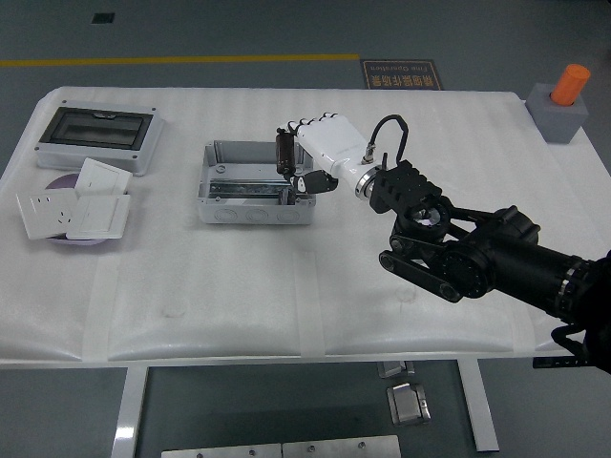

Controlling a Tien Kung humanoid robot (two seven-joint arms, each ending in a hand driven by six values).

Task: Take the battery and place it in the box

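Battery [284, 151]: a dark cylinder, held upright between the fingertips, just above centre of the frame and over the right end of the box.

Right hand [305, 157]: white, fingers closed around the battery, thumb tucked below it; the black arm runs off to the lower right of the frame.

Box [255, 181]: grey and open-topped, left of centre, with a metal rail along its floor and a small dark part near its right wall. The hand hangs over that right end, so exactly how the battery sits against the rim can't be told.

Step in hand: carry looks done, and this reads as the placing stage, battery poised above the opening and not yet let go.

Next move: likely a short lowering into the box and then opening the fingers, keeping clear of the right wall and the dark part inside.

Left hand: nowhere in the frame.

Elsewhere: a lidded enclosure [95, 138] at upper left with white switch plates [72, 210] below it; an orange-topped grey block [561, 105] at upper right. All well away from the action.
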